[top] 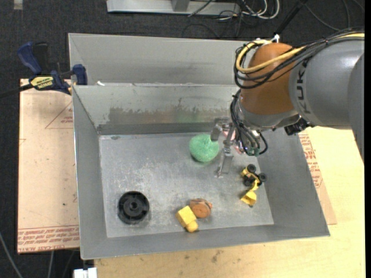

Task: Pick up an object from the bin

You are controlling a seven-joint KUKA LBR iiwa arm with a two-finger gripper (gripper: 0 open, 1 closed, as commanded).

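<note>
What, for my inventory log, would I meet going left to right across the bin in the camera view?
black round part → yellow block → green ball → yellow-and-black piece. The brown lump is left out because it overlaps the block.

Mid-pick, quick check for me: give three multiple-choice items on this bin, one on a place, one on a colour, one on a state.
1. Where does the yellow block lie?
A at the back wall
B low on the bin floor, beside the brown lump
C in the far left corner

2. What colour is the ball next to the gripper?
A red
B blue
C green

3. How does the black round part lie?
A flat on the bin floor
B on its edge
C leaning on a wall

Answers: 1 B, it sits near the lower edge by the lump. 2 C, it is plainly green. 3 A, its round face points up.
</note>
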